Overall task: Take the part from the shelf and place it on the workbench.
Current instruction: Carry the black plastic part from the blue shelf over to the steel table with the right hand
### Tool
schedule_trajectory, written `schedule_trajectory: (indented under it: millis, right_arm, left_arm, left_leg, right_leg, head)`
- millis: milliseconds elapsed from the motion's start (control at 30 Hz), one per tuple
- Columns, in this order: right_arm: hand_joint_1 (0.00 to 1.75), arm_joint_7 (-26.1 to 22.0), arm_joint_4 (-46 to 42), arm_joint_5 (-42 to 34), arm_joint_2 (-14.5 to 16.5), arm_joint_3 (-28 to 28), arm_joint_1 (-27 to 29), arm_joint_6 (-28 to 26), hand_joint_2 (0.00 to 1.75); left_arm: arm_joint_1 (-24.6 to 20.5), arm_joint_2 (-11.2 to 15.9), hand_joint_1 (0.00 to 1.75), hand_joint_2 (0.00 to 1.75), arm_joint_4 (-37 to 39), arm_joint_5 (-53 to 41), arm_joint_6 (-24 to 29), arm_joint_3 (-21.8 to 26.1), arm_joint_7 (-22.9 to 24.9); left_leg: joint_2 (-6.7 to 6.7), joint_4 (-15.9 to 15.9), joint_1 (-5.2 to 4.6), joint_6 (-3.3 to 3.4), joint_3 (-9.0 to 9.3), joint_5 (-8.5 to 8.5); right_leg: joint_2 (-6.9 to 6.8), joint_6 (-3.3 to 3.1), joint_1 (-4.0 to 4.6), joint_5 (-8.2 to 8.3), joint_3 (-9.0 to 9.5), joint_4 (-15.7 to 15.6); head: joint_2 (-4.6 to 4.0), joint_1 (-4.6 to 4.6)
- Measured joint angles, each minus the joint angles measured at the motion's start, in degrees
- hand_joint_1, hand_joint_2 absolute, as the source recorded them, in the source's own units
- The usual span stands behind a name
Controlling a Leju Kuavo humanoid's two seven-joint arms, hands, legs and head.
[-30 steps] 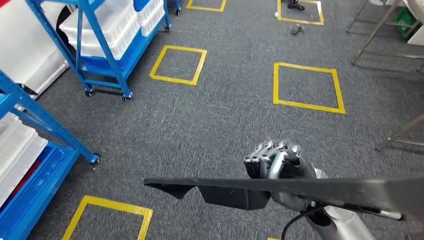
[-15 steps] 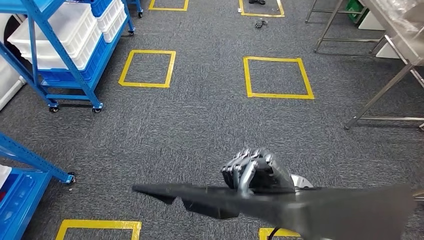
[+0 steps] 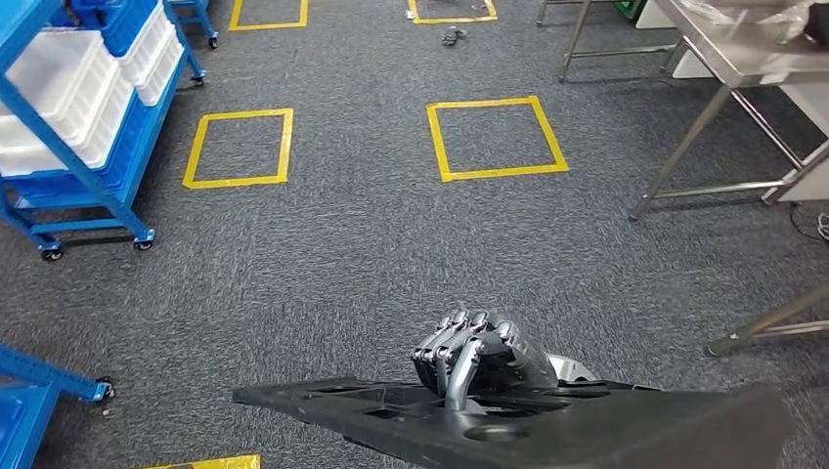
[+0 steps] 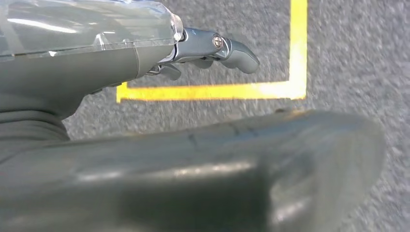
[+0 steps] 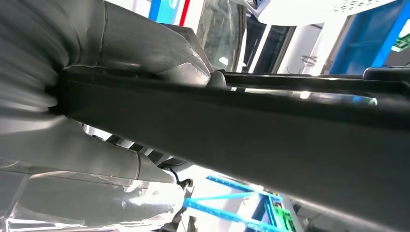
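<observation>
Shelf (image 3: 73, 127): blue, at my left, well apart from me, with white bins on it. The part (image 3: 508, 425), a long black panel, is off it and held level over the carpet in front of me. My right hand (image 3: 474, 357) has its fingers curled over the part's edge. My left hand (image 4: 212, 48) hangs over the floor, holding nothing; its fingers are open. The steel workbench (image 3: 743, 54) stands ahead at my right; carrying and placing are not yet done.

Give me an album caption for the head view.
Robot's right hand carrying a flat black part over grey carpet toward the steel workbench.
</observation>
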Motion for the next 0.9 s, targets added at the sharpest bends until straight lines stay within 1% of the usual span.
schedule_trajectory:
  millis: [33,67,100,133,167,200,233,267,300,333,367,400,433,467,500,533,567,600,633,667,700,733,767,800,833,867,900]
  right_arm:
    - [1.75,0.1,0.0,0.1,0.4,0.0,0.0,0.2,1.75]
    - [1.75,0.2,0.0,0.2,0.8,0.0,0.0,0.4,1.75]
    - [1.75,0.2,0.0,0.4,1.0,0.0,0.1,0.5,1.75]
    - [1.75,0.3,0.0,0.6,1.2,0.0,0.1,0.7,1.75]
    - [1.75,0.3,0.0,0.8,1.3,0.0,0.2,0.9,1.75]
    - [1.75,0.4,0.0,1.0,1.4,0.0,0.2,1.0,1.75]
    - [1.75,0.4,0.0,1.2,1.6,0.0,0.2,1.1,1.75]
    - [1.75,0.4,0.0,1.3,1.7,0.0,0.2,1.1,1.75]
    - [1.75,0.4,0.0,1.4,1.8,0.0,0.2,1.0,1.75]
    - [1.75,0.4,0.0,1.4,1.8,-0.1,0.2,1.0,1.75]
    - [1.75,0.4,0.0,1.4,1.8,-0.1,0.2,1.0,1.75]
    - [1.75,0.5,0.0,1.5,1.8,-0.1,0.2,1.1,1.75]
    - [1.75,0.5,0.0,1.4,1.8,-0.2,0.2,1.1,1.75]
    - [1.75,0.6,0.0,1.4,1.8,-0.2,0.2,1.1,1.75]
    - [1.75,0.7,0.0,1.4,1.9,-0.2,0.2,1.1,1.75]
    - [1.75,0.8,0.0,1.4,1.9,-0.3,0.2,1.1,1.75]
    - [1.75,0.8,0.0,1.4,2.0,-0.3,0.3,1.1,1.75]
    - [1.75,0.9,0.0,1.4,2.0,-0.3,0.4,1.1,1.75]
    - [1.75,0.9,0.0,1.4,2.1,-0.3,0.5,1.1,1.75]
    - [1.75,0.9,0.0,1.4,2.1,-0.3,0.6,1.1,1.75]
    - [1.75,1.0,0.0,1.4,2.1,-0.3,0.6,1.1,1.75]
    - [1.75,1.1,0.0,1.4,2.1,-0.4,0.6,1.0,1.75]
    - [1.75,1.3,-0.1,1.4,2.2,-0.4,0.6,0.8,1.75]
    - [1.75,1.5,-0.2,1.4,2.3,-0.5,0.6,0.6,1.75]
    - [1.75,1.8,-0.4,1.5,2.5,-0.5,0.6,0.4,1.75]
    - [1.75,2.0,-0.6,1.6,2.6,-0.5,0.6,0.2,1.75]
    - [1.75,2.3,-0.8,1.7,2.7,-0.5,0.6,0.0,1.75]
  left_arm:
    - [0.0,0.1,0.00,0.00,0.0,0.1,-0.2,0.0,0.1]
    - [0.1,0.1,0.00,0.00,0.0,0.3,-0.4,0.1,0.1]
    - [0.2,0.2,0.00,0.00,0.0,0.4,-0.6,0.1,0.2]
    - [0.3,0.3,0.00,0.00,0.0,0.5,-0.6,0.2,0.2]
    - [0.3,0.4,0.00,0.00,0.0,0.6,-0.7,0.2,0.2]
    - [0.3,0.4,0.00,0.00,0.0,0.6,-0.7,0.2,0.2]
    - [0.3,0.4,0.00,0.00,0.0,0.6,-0.7,0.2,0.2]
    - [0.3,0.4,0.00,0.00,0.0,0.6,-0.7,0.2,0.2]
    - [0.3,0.5,0.00,0.00,0.0,0.5,-0.7,0.2,0.2]
    - [0.3,0.5,0.00,0.00,0.0,0.5,-0.7,0.2,0.3]
    - [0.3,0.5,0.00,0.00,0.0,0.5,-0.7,0.2,0.3]
    - [0.2,0.5,0.00,0.00,0.0,0.5,-0.7,0.2,0.4]
    - [0.1,0.4,0.00,0.00,0.0,0.5,-0.7,0.2,0.5]
    - [0.0,0.4,0.00,0.00,0.0,0.5,-0.6,0.2,0.5]
    - [0.0,0.4,0.00,0.00,0.0,0.6,-0.6,0.2,0.4]
    - [0.0,0.4,0.00,0.00,0.0,0.7,-0.5,0.2,0.4]
    - [0.1,0.4,0.00,0.00,0.0,0.8,-0.4,0.2,0.4]
    - [0.2,0.4,0.00,0.00,0.0,0.8,-0.4,0.2,0.4]
    - [0.4,0.4,0.00,0.00,0.0,0.9,-0.4,0.3,0.3]
    - [0.4,0.4,0.00,0.00,0.0,0.9,-0.4,0.3,0.4]
    - [0.4,0.4,0.00,0.00,0.0,0.8,-0.4,0.3,0.4]
    - [0.4,0.4,0.00,0.00,0.0,0.8,-0.4,0.3,0.4]
    - [0.4,0.4,0.00,0.00,0.0,0.8,-0.4,0.3,0.4]
    - [0.3,0.3,0.00,0.00,0.0,0.7,-0.5,0.3,0.4]
    - [0.4,0.2,0.00,0.00,0.0,0.6,-0.5,0.3,0.5]
    - [0.4,0.2,0.00,0.00,0.0,0.5,-0.6,0.3,0.6]
    - [0.4,0.1,0.00,0.00,0.0,0.4,-0.6,0.3,0.7]
  left_leg:
    - [-1.36,2.8,0.08,-0.12,-1.22,-1.59]
    - [-2.49,6.5,0.11,-0.17,-3.01,-3.44]
    - [-3.07,10.5,0.13,-0.23,-5.04,-5.04]
    - [-3.32,13.5,0.12,-0.29,-6.72,-5.74]
    - [-3.41,14.5,0.13,-0.32,-7.55,-5.26]
    - [-3.51,13.1,0.16,-0.31,-7.28,-3.64]
    - [-3.90,9.7,0.22,-0.27,-6.00,-1.26]
    - [-4.93,5.7,0.32,-0.20,-4.36,0.76]
    - [-5.96,2.2,0.39,-0.13,-2.89,2.14]
    - [-6.77,0.0,0.43,0.00,-1.96,2.76]
    - [-7.18,-0.8,0.37,0.20,-1.61,2.71]
    - [-6.80,-1.0,0.22,0.47,-1.53,2.71]
    - [-6.23,-1.2,0.22,0.88,-1.49,2.88]
    - [-5.69,-1.5,0.21,1.28,-1.36,3.07]
    - [-5.13,-1.8,0.24,1.67,-1.24,3.24]
    - [-4.55,-2.0,0.27,1.99,-1.14,3.35]
    - [-3.96,-2.1,0.18,2.16,-1.09,3.33]
    - [-3.31,-2.1,0.10,2.27,-1.09,3.28]
    - [-2.62,-2.1,0.04,2.30,-1.11,3.20]
    - [-1.95,-2.1,0.02,2.29,-1.08,3.12]
    - [-1.33,-2.1,0.01,2.25,-1.01,3.02]
    - [-0.76,-2.1,0.01,2.17,-0.84,2.90]
    - [-0.23,-2.1,0.00,2.05,-0.61,2.76]
    - [0.26,-2.1,-0.10,1.85,-0.38,2.58]
    - [0.69,-2.1,-0.14,1.58,-0.18,2.43]
    - [1.14,-2.1,-0.17,1.26,-0.01,2.30]
    - [1.64,-2.3,-0.19,0.93,0.17,2.22]
  right_leg:
    - [0.54,-0.30,-0.18,0.13,0.21,-0.2]
    - [1.12,-0.51,-0.13,0.13,0.27,-0.3]
    - [1.74,-0.64,-0.08,0.11,0.28,-0.2]
    - [2.46,-0.68,-0.05,0.06,0.30,-0.1]
    - [3.18,-0.68,-0.04,-0.01,0.32,0.1]
    - [3.93,-0.62,-0.07,-0.11,0.38,0.2]
    - [4.67,-0.50,-0.13,-0.26,0.45,0.4]
    - [5.35,-0.30,-0.20,-0.44,0.45,0.7]
    - [6.02,-0.05,-0.21,-0.64,0.33,1.1]
    - [6.58,0.24,-0.23,-0.75,0.14,1.3]
    - [7.10,0.57,-0.26,-0.78,-0.08,1.5]
    - [7.61,0.93,-0.33,-0.71,-0.27,1.4]
    - [7.84,1.27,-0.45,-0.65,-0.34,1.4]
    - [7.19,1.59,-0.47,-0.87,-0.47,1.6]
    - [5.91,1.89,-0.47,-1.61,-0.93,2.6]
    - [4.26,2.16,-0.46,-2.98,-1.94,4.8]
    - [2.63,2.42,-0.50,-4.81,-3.57,8.2]
    - [1.76,2.67,-0.61,-6.59,-5.53,12.0]
    - [1.38,2.85,-0.72,-7.72,-7.21,15.2]
    - [1.22,2.94,-0.78,-7.81,-8.06,16.8]
    - [1.07,2.94,-0.80,-6.79,-7.72,16.0]
    - [0.65,2.82,-0.75,-4.88,-6.06,12.8]
    - [-0.35,2.58,-0.61,-3.01,-3.77,8.4]
    - [-1.53,2.22,-0.34,-1.67,-1.71,4.6]
    - [-2.44,1.83,-0.03,-0.90,-0.25,1.8]
    - [-2.89,1.48,0.26,-0.85,0.26,0.6]
    - [-2.58,1.19,0.46,-0.91,0.20,0.5]
  head:
    - [0.00,-0.04]
    - [0.00,-0.08]
    - [0.00,-0.12]
    - [0.00,-0.11]
    - [0.00,-0.11]
    - [0.00,-0.11]
    - [0.00,-0.11]
    - [0.00,-0.10]
    - [0.00,-0.10]
    - [0.00,-0.09]
    - [0.00,-0.09]
    - [0.00,-0.10]
    - [0.00,-0.11]
    - [0.00,-0.08]
    - [0.00,0.05]
    - [0.00,0.17]
    - [0.00,0.29]
    - [0.00,0.37]
    - [0.00,0.37]
    - [0.00,0.37]
    - [0.00,0.37]
    - [0.00,0.38]
    - [0.00,0.38]
    - [0.00,0.36]
    - [0.00,0.38]
    - [0.00,0.36]
    - [0.00,0.37]
